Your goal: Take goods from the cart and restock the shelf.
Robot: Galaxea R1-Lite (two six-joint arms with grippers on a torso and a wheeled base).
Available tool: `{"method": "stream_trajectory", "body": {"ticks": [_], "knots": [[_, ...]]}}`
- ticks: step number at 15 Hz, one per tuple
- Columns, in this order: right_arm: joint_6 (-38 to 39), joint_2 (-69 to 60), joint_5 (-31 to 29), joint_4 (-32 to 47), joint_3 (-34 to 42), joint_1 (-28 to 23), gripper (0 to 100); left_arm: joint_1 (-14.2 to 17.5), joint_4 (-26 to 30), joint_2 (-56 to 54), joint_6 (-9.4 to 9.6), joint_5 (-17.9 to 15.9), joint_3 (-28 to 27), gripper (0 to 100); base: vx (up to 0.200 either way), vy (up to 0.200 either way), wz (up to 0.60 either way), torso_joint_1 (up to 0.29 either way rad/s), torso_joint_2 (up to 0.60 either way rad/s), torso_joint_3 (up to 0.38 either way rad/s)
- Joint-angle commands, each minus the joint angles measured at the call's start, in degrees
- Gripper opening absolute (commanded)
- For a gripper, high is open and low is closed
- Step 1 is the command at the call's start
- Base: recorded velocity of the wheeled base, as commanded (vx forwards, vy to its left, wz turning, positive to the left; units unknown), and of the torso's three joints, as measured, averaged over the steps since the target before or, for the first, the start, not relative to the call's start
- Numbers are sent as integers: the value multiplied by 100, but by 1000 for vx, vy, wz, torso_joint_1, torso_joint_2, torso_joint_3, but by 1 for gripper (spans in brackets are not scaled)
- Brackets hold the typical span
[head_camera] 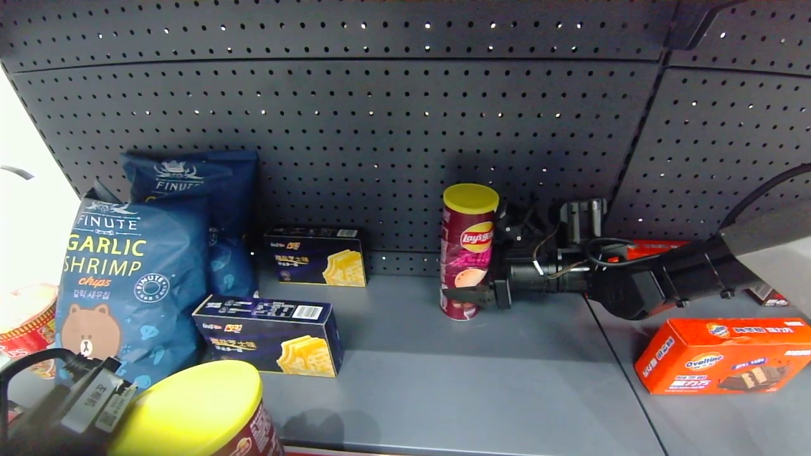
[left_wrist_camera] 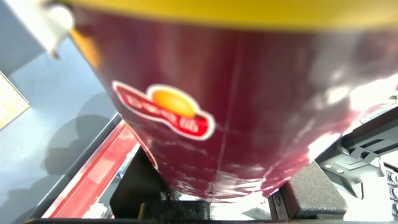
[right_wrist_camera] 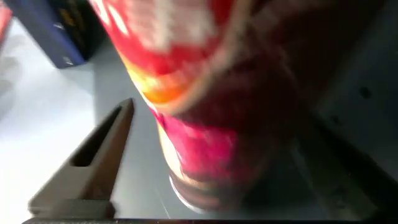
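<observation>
Wrist views: right end effector spread; left end effector clamps maroon can.

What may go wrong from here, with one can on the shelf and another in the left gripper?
1. The right gripper stands open around the upright can; a skewed retreat may tip it.
2. The second can, held by the left gripper, is close to the blue box; bringing it in may knock that box.
</observation>
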Motion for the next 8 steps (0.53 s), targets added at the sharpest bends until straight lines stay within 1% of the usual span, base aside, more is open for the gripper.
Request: {"method": "stream_trajectory", "body": {"ticks": [1,5,7,8], "knots": [[1,136,78,-3,-118,7,0,-1,6,-34,-1,0,7,0,0,0,0,0,0,0],[9,-57,-124,15,-65,33,0,8,6,-183,-1,0,227,0,0,0,0,0,0,0],[36,-400,-406,15,216,139,0,8,6,-219,-1,9,236,0,0,0,0,0,0,0],[62,-470,-432,6,287,165,0,8,6,-219,-1,0,236,0,0,0,0,0,0,0]]}}
